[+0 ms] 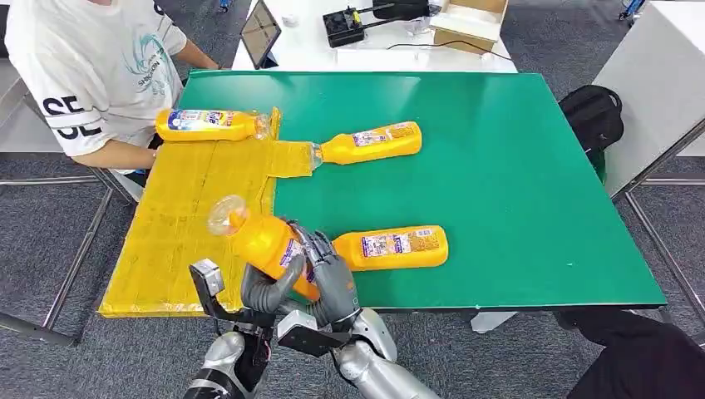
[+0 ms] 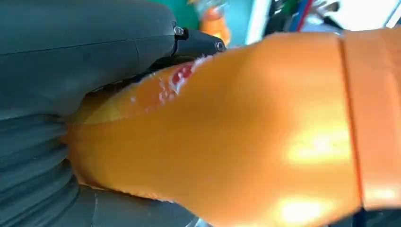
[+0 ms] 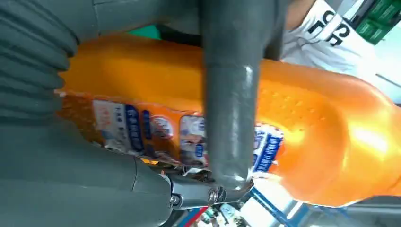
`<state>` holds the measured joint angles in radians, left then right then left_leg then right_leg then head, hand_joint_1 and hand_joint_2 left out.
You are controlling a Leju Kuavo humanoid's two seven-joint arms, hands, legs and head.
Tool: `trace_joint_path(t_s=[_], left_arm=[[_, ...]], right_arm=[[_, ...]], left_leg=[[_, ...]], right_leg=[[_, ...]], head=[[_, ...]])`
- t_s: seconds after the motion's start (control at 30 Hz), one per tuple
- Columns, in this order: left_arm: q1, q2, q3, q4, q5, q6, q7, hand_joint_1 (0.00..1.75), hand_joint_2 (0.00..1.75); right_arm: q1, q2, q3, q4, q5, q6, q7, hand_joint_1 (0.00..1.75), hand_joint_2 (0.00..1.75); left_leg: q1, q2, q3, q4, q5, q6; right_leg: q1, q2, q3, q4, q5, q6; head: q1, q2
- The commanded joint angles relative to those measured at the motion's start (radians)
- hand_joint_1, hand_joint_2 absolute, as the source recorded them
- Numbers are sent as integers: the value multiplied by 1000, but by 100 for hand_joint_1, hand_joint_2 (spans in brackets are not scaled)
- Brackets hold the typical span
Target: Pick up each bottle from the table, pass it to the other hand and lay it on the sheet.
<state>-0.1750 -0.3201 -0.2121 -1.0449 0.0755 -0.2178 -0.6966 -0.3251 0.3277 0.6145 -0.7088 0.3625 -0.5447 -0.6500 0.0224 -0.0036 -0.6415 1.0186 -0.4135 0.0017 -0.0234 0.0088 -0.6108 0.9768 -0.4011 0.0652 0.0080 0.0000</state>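
An orange bottle (image 1: pixel 264 243) with a clear cap is held tilted above the table's front edge, cap pointing toward the yellow sheet (image 1: pixel 187 224). My left hand (image 1: pixel 266 291) grips its body from below, and my right hand (image 1: pixel 328 273) wraps its labelled side. Up close, the left thumb (image 2: pixel 94 52) presses the bottle (image 2: pixel 246 137), and a left finger (image 3: pixel 229 94) crosses its label (image 3: pixel 156 132). A second bottle (image 1: pixel 212 125) lies on the sheet's far end. A third (image 1: pixel 372 142) lies on the green table with its neck at the sheet's edge. Another (image 1: pixel 401 247) lies just right of my hands.
A person in a white T-shirt (image 1: pixel 91 66) sits at the far left corner, forearm by the sheet. Behind the green table (image 1: pixel 515 183) stands a white table with a tablet (image 1: pixel 259 32), a black device and a cardboard box. A black bag (image 1: pixel 592 112) sits at the right.
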Motion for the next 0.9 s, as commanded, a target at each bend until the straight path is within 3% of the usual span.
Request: trace_joint_path(t_s=[0.03,0.3,0.43,0.57,0.9], left_arm=[[-88,-27,-8,-6,-17,11,6,175,175],[-88,-28,-9,-5,-17,12,6,175,175],[-96,-13,53,-49,-134,222,-2,175,175],[-113,-4,109,-69,-146,261,-2,175,175],[-142,7,172,-83,-157,336,-2,175,175]], right_arm=[[79,21,-47,-68,45,78,-3,0,0],[80,21,-47,-67,47,78,-4,0,0],[121,21,-126,-229,92,90,-15,0,0],[154,21,-178,-346,111,134,-4,0,0],[166,21,-210,-414,-20,129,-27,0,0]], left_leg=[[1,-4,4,1,-2,1],[0,-3,2,0,-1,1],[1,-3,3,1,-2,1],[1,-2,1,0,-1,0],[0,-1,2,-1,-1,1]], right_leg=[[1,-5,5,1,-3,-3],[1,-3,3,0,-1,-2],[1,-4,4,1,-3,-3],[1,-2,1,0,-1,-2],[0,-1,3,0,-1,-2]], head=[[0,0],[0,0],[0,0],[0,0],[1,0]])
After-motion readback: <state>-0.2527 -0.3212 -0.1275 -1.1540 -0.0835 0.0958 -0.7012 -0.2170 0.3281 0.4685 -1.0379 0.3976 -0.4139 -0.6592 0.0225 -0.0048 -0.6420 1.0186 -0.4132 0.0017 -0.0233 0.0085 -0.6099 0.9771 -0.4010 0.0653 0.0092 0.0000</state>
